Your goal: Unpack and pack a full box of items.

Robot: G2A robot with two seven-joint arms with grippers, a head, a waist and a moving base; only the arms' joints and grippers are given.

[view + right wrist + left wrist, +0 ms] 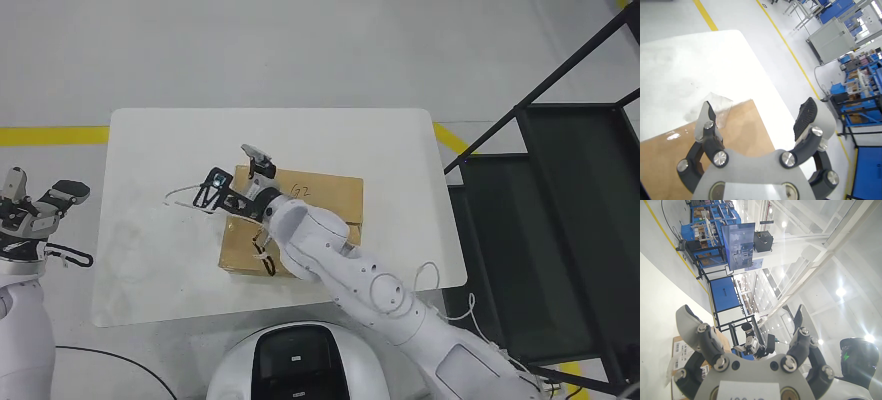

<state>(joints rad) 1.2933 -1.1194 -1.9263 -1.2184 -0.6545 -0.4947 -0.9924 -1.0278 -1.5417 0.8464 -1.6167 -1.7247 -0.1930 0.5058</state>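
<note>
Box [325, 195] of brown cardboard lies shut and flat near the middle of the white table [150, 150], a smooth top with rounded corners.

At the far left, just past the table's left edge, the left gripper [42, 192] hangs with its two fingers spread wide and nothing between them. Its wrist view shows the grey finger shells and the black ribbed pads [797, 317], the gripper [743, 313] pointing up and away from the table. The same view shows white labels [680, 349] with barcodes on one face of the box.

Further right, the right gripper [237, 170] is over the far left corner of the box, fingers wide apart and empty [757, 108]. Whether one fingertip touches the cardboard cannot be told. A crumpled clear plastic sheet [721, 108] lies on the table against that corner.

On the box lid, right of the gripper, is a short handwritten mark [298, 187] in dark pen, too small to read surely.

Right of the table stands a black metal frame [540, 200].
</note>
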